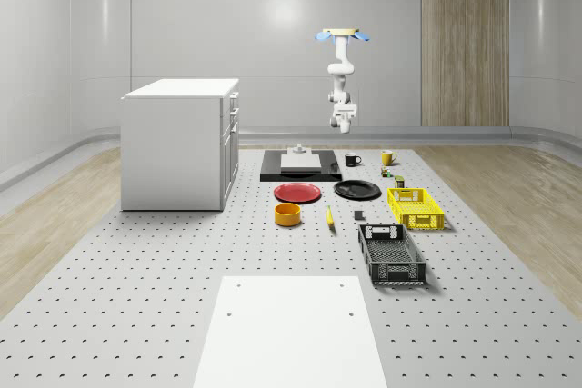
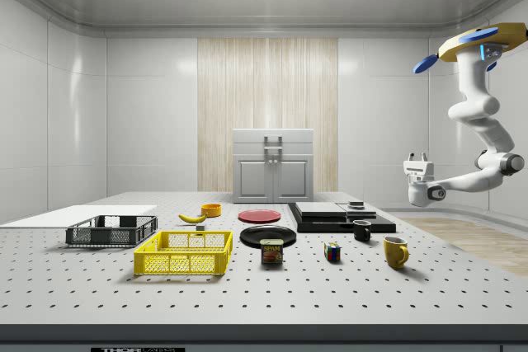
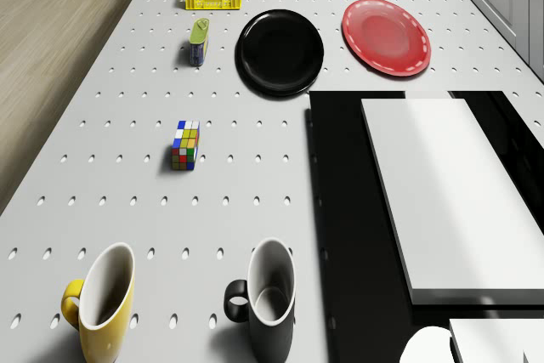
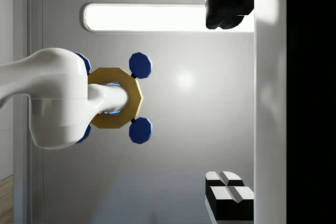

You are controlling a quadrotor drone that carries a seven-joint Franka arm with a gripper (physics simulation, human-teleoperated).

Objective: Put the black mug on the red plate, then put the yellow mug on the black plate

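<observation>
The black mug point(image 1: 352, 160) point(image 2: 362, 231) point(image 3: 265, 299) stands upright on the table beside a black slab, with the yellow mug point(image 1: 387, 157) point(image 2: 395, 251) point(image 3: 102, 299) a short way from it. The red plate point(image 1: 297, 193) point(image 3: 387, 36) and the black plate point(image 1: 357, 190) point(image 3: 280, 51) lie side by side, both bare. The drone point(image 1: 342, 35) point(image 2: 474, 43) hovers high over the table's far end, above the mugs. My gripper point(image 1: 343, 114) point(image 2: 417, 157) point(image 4: 231, 103) hangs well above the black mug, turned upward, open and holding nothing.
A black slab point(image 1: 273, 173) carrying a white block point(image 3: 450, 193) lies next to the black mug. A cube point(image 3: 184, 144) and a can point(image 3: 199, 41) sit between the mugs and the yellow crate point(image 1: 415, 207). A black crate point(image 1: 391, 254), orange bowl point(image 1: 287, 214) and white cabinet point(image 1: 179, 143) stand further off.
</observation>
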